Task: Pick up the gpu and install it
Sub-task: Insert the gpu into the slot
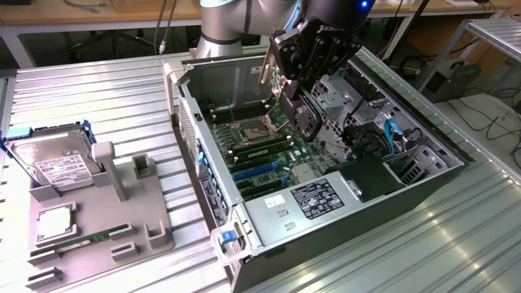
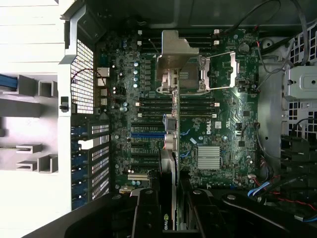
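Over the open case [image 1: 189, 131], the gripper [image 1: 294, 85] pinches the gpu [image 1: 305, 116] edge-on; bracket end [image 1: 267, 70] toward the exterior view's left.

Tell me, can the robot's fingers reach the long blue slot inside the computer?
Probably yes: the black case lies open; the fingers, gripping the dark fan card, hang above the long blue slot.

In the exterior view, a ribbed metal table [image 1: 97, 110] lies under bright, even light. A wooden bench [image 1: 82, 15] runs along twelve o'clock, with a metal rack [image 1: 492, 36] and a dark box [image 1: 452, 76] near two o'clock.
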`<action>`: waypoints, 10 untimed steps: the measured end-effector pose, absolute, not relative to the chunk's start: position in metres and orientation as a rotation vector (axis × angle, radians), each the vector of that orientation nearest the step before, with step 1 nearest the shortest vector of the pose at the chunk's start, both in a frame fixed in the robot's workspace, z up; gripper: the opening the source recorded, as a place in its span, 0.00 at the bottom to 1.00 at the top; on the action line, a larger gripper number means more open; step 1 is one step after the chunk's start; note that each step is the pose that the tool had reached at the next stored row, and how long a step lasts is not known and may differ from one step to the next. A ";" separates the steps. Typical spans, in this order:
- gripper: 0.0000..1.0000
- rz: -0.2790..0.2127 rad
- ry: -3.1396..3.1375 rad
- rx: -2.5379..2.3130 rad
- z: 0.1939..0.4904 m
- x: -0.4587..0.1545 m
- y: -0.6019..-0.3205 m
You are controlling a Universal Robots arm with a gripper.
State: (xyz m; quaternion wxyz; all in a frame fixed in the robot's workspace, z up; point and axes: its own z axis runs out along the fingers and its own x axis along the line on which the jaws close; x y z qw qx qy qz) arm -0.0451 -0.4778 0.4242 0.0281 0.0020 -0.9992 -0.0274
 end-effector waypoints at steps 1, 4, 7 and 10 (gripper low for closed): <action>0.26 -0.084 -3.084 0.006 0.424 -0.045 -0.478; 0.26 -0.083 -3.084 0.095 0.424 -0.045 -0.478; 0.26 -0.080 -3.081 0.183 0.424 -0.045 -0.478; 0.26 -0.078 -3.077 0.260 0.424 -0.045 -0.478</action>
